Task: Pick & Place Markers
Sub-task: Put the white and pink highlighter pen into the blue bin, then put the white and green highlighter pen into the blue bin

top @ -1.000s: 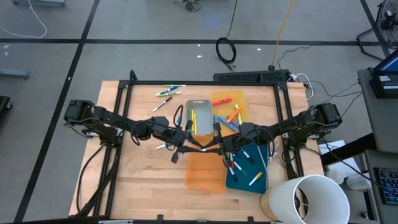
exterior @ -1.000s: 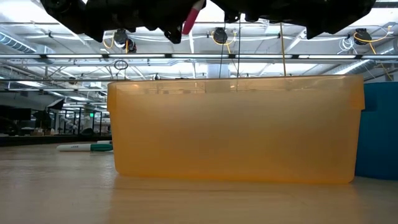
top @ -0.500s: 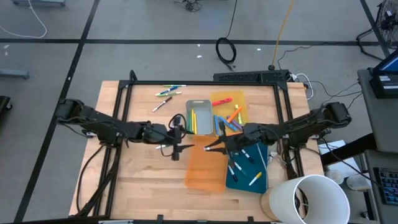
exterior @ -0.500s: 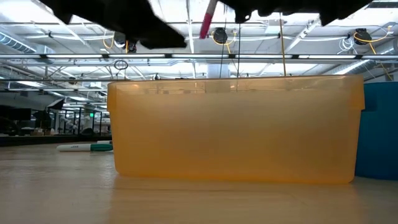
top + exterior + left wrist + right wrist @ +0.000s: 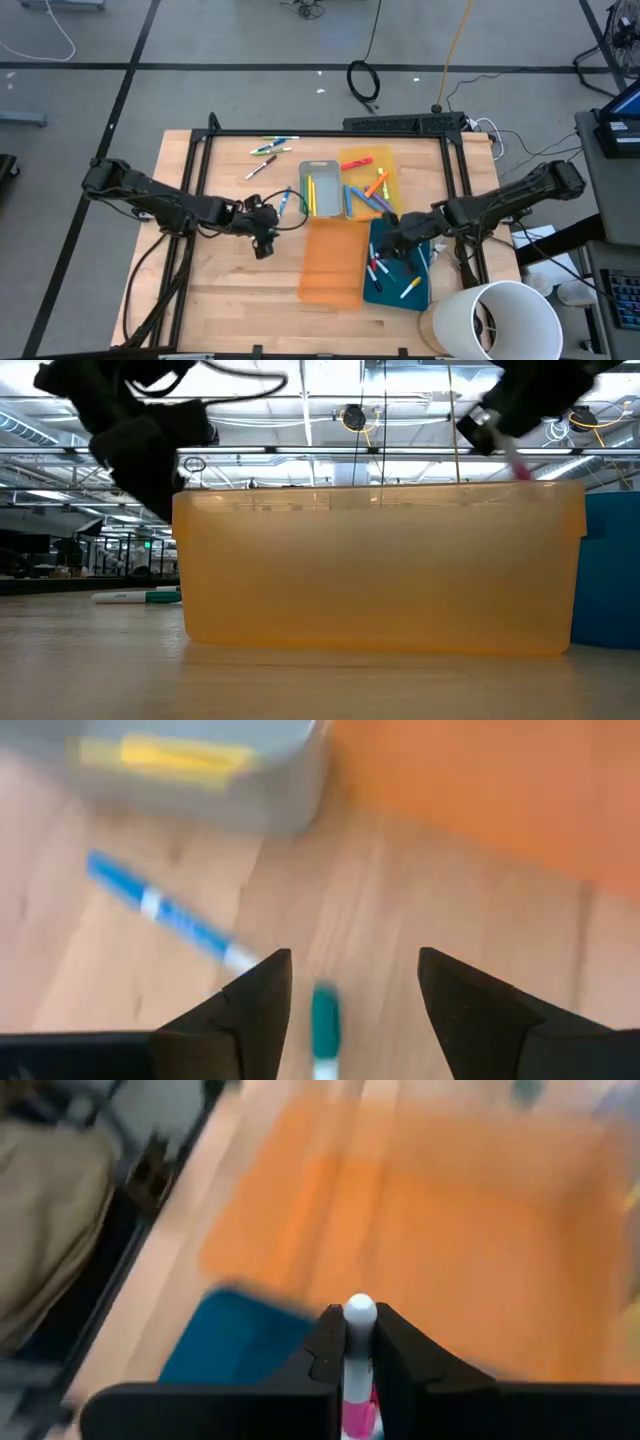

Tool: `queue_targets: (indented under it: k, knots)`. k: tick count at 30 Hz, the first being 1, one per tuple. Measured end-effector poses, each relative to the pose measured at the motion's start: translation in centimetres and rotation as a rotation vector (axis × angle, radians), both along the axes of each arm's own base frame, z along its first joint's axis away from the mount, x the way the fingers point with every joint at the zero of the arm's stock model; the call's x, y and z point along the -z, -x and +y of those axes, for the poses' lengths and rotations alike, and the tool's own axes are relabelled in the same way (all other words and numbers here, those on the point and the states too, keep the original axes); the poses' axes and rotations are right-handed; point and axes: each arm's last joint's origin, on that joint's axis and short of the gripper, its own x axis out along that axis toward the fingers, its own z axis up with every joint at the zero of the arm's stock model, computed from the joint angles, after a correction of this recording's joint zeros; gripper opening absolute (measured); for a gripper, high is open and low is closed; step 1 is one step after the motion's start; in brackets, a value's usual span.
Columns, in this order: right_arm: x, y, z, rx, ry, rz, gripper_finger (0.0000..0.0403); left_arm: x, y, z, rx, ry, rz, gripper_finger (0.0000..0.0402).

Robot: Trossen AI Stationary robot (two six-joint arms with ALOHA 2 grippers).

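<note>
Wooden desk on a grey concrete floor is where you are working, with four trays clustered at its middle: a grey tray, an orange tray behind, an empty orange tray in front and a blue tray beside it. Your right end effector is clamped narrowly on a pink marker, its white end poking up between the fingers; from above it hangs over the blue tray's near-centre edge, close to the empty orange tray. Your left end effector is spread wide and holds nothing, hovering low over bare wood just left of the grey tray, with a blue marker and a green marker lying beneath it. More markers lie loose toward the far left of the desk, and several already sit in the blue tray. Watch the release: the pink marker is gripped near one end, so if you let go while near the shared rim it could tip into the wrong tray or bounce onto the wood. On the left, the two markers lie close together, so a descent between them may nudge one away or pinch both.
</note>
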Motion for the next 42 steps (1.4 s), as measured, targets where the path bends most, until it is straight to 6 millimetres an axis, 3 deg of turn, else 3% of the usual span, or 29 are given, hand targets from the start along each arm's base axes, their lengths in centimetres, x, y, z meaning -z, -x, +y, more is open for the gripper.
queue_targets:
  k: [6, 14, 22, 27, 34, 42]
  knots:
    - [0.8, 0.7, 0.6, -0.091, -0.052, 0.12, 0.0029, 1.8, 1.2, 0.1, -0.081, 0.044, 0.05, 0.0203]
    - [0.5, 0.4, 0.5, -0.065, -0.022, 0.066, 0.0093, 2.9, 2.0, 0.2, -0.128, 0.073, 0.08, 0.0192]
    - [0.2, 0.0, 0.3, -0.013, 0.029, -0.006, 0.0128, 2.9, 2.0, 0.0, -0.093, 0.124, 0.097, 0.0204]
    - [0.2, -0.1, 0.3, -0.031, 0.061, -0.02, 0.0136, 3.0, 2.1, -0.4, -0.004, 0.209, 0.133, 0.0194]
    - [0.0, -0.2, 0.3, -0.035, 0.06, -0.045, 0.0133, 3.5, 2.3, -0.3, 0.003, 0.073, 0.166, 0.0182]
    - [0.0, -0.2, 0.3, -0.046, 0.072, -0.051, 0.0132, 3.9, 3.0, -0.5, -0.046, 0.083, 0.22, 0.0186]
